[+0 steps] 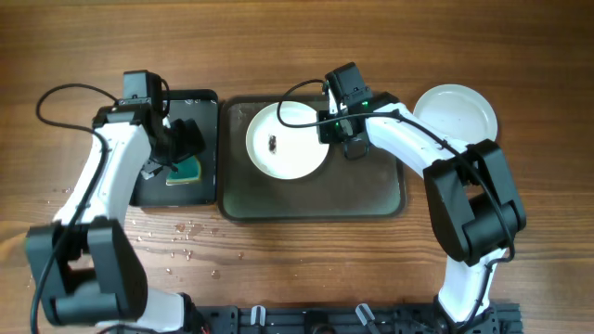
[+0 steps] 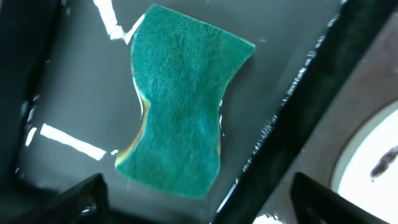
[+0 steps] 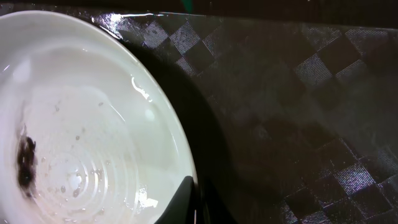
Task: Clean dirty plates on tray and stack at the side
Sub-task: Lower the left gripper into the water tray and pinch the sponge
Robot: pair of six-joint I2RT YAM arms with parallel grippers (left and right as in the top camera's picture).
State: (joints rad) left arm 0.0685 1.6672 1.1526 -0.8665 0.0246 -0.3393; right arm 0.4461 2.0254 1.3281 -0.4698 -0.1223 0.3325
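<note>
On the left half of the grey-green tray [image 1: 371, 190] you have the dirty plate [image 1: 286, 141], with a dark smear [image 1: 274, 143] near its centre. Your right gripper [image 1: 332, 130] is at the plate's right rim, its fingers clenched on that edge; the right wrist view shows a fingertip [image 3: 185, 198] right at the rim. Your left gripper [image 1: 178, 153] hangs over the black glossy tray [image 1: 206, 102] just left of the grey-green one. Its fingers are spread wide and grasp nothing. The green sponge [image 2: 180, 106] lies loose on the wet tray floor. A clean white plate [image 1: 455, 113] rests on the wooden table [image 1: 297, 37] by the grey-green tray's far right corner.
</note>
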